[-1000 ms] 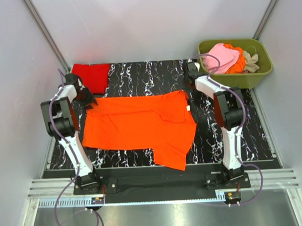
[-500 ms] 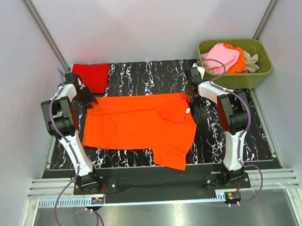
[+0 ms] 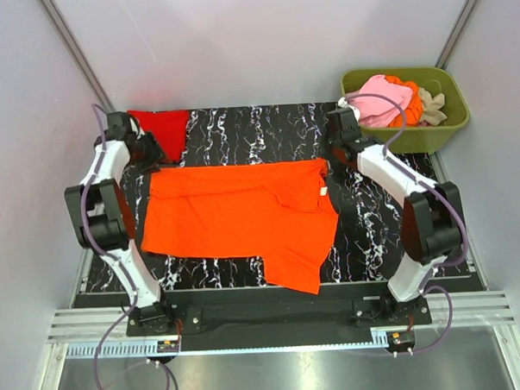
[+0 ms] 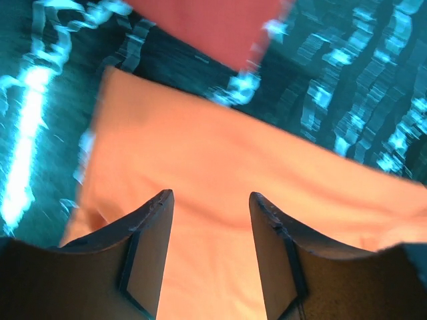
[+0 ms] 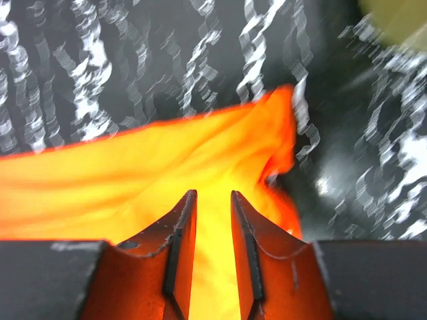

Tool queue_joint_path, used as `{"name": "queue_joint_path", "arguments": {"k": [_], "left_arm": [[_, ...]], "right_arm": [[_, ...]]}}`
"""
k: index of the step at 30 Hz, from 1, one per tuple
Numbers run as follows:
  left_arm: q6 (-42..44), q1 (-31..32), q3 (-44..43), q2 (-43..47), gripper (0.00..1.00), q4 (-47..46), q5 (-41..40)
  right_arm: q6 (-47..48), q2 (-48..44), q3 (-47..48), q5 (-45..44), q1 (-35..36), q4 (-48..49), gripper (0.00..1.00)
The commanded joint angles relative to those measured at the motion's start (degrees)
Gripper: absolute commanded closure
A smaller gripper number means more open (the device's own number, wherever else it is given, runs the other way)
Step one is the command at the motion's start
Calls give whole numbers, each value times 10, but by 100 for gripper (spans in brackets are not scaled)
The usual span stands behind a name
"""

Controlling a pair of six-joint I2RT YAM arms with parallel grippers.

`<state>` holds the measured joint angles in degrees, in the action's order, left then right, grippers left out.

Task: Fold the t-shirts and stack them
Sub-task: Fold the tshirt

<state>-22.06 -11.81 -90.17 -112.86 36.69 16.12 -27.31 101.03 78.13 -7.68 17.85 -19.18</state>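
top external: high, near side, looking down on whole worktop (image 3: 240, 131) | left/right wrist: close above orange t-shirt (image 3: 235, 213), far-left/far-right corners | shared: that t-shirt

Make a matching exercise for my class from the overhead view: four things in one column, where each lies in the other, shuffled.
Things
1. bright orange t-shirt
2. red t-shirt
3. pink t-shirt
4. green tub

Places
A. far left corner of the table
B. far right corner
C. spread across the middle
D. on the heap inside the tub

Pairs: 1-C, 2-A, 3-D, 4-B
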Motion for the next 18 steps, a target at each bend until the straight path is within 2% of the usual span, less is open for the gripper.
{"name": "queue_joint_path", "arguments": {"k": [1,4,6,9,12,16,18], "left_arm": [[11,65,30,77,46,-6,20],[7,159,94,122,47,-49,60],[-1,241,125,143,46,-75,55],[-70,316,162,143,44,-154,112],[-87,367,176,125,42,-195,96],[-103,394,171,90,38,-206,88],[-110,405,170,68,38,-211,90]], "right_arm": [[-70,-44,-50,46,14,-17,66],[-94,-71,-101,67,14,-16,65],[-97,-80,-133,59,13,-17,70],[-97,-77,-164,59,-4,-17,74],[-89,-69,-176,69,-22,-15,75],[-44,-48,-170,86,-37,-14,65],[-11,-35,-169,101,-47,-15,65]]}}
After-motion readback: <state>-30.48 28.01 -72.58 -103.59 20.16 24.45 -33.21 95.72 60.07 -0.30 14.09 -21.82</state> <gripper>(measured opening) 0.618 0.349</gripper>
